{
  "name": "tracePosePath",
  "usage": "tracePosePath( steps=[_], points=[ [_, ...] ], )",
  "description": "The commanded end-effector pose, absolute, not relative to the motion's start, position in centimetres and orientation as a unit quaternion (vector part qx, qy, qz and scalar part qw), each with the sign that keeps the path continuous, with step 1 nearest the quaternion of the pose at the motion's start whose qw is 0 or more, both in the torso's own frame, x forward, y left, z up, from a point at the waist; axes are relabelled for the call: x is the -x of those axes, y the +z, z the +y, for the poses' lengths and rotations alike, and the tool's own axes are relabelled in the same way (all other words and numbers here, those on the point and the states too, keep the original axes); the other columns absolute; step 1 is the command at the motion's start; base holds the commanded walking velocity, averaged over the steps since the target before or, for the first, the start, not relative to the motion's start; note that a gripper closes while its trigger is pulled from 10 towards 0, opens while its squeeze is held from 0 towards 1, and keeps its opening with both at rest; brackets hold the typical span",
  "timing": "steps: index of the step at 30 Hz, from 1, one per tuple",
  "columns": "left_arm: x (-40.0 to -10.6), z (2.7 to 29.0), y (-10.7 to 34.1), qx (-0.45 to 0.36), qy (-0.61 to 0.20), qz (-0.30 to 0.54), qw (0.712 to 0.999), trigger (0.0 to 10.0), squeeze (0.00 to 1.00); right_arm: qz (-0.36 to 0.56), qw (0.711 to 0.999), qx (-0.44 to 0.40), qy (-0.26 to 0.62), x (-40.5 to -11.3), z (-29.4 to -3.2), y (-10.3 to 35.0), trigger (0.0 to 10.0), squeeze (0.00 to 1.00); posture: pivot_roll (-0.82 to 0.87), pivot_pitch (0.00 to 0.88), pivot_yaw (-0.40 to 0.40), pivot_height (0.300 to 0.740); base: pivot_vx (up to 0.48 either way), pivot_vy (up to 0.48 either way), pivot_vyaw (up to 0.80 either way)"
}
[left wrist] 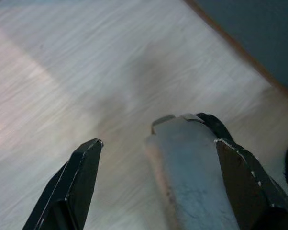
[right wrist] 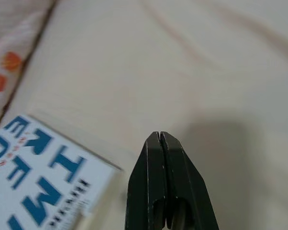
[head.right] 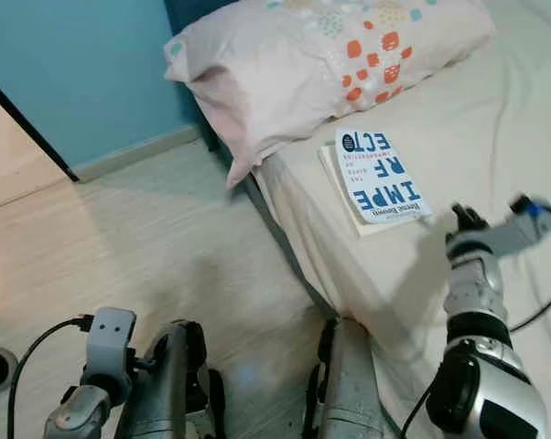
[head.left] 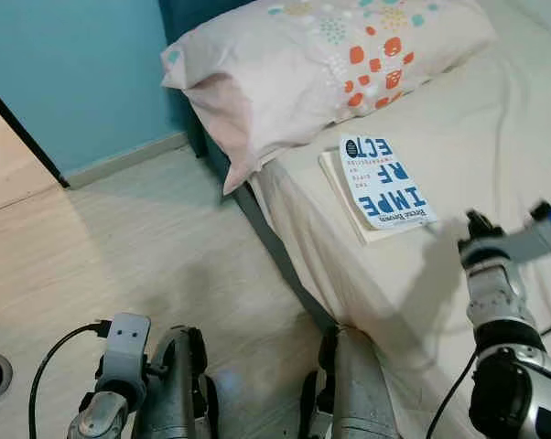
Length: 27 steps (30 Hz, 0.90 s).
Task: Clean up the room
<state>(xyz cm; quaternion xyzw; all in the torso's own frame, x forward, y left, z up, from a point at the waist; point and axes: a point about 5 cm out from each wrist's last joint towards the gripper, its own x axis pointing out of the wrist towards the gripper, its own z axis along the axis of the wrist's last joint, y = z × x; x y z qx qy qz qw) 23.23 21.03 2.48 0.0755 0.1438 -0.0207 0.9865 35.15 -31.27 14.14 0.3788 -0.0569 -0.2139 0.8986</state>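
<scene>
Two grippers are in play, and only one is near the work. Nearest, low beside the robot's legs, the left gripper [left wrist: 153, 187] is seen hanging idle over the pale wood floor [head.left: 147, 247], its black fingers spread wide with nothing held between them. Further out, the right gripper [right wrist: 161, 139] is held above the cream bedsheet [head.left: 495, 137], its two fingers pressed flat together and empty, just beside the near corner of the book [head.left: 385, 180]. That book, blue and white on the cover, lies flat on the sheet close to the bed's edge, with its own cream pages under the cover. Beyond it the patterned pillow [head.left: 321, 64] overhangs the mattress corner against the blue wall [head.left: 74, 73].

Several risks are judged from this. With the fingers closed, the book would be pushed rather than gripped, and a nudge toward the floor side could slide it off the edge. A flat book on soft bedding gives little to pinch, so sheet fabric may be caught with it. If only the cover is caught, only the cover may be lifted.
</scene>
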Motion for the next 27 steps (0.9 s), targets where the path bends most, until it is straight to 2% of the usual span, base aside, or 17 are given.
tracePosePath(
  steps=[1,7,13,17,27],
  points=[
    [-21.9,21.6,1.5,-0.086,-0.024,0.173,0.981,10.0,0.0,-0.045,0.885,-0.405,-0.225,-34.8,-31.4,13.1,10.0,0.0,0.12,0.458,-0.063,0.58,0.0,0.0,0.0],
    [-21.6,22.1,2.0,-0.092,-0.024,0.17,0.981,10.0,0.0,0.009,0.872,-0.41,-0.268,-34.8,-30.8,12.0,10.0,0.0,0.12,0.484,-0.063,0.58,0.0,0.0,0.0],
    [-21.1,22.3,2.2,-0.097,-0.024,0.171,0.98,10.0,0.0,0.024,0.872,-0.451,-0.186,-36.1,-28.1,11.9,10.0,0.0,0.14,0.498,-0.059,0.58,0.0,0.0,0.0],
    [-20.7,22.5,2.3,-0.102,-0.026,0.173,0.979,10.0,0.0,-0.008,0.876,-0.469,-0.114,-37.4,-26.5,13.8,10.0,0.0,0.15,0.515,-0.056,0.58,0.0,0.0,0.0],
    [-20.4,22.9,2.9,-0.106,-0.023,0.169,0.98,10.0,0.0,-0.05,0.892,-0.444,-0.07,-38.8,-26.4,17.5,10.0,0.0,0.17,0.528,-0.054,0.58,0.0,0.0,0.0]
  ],
)
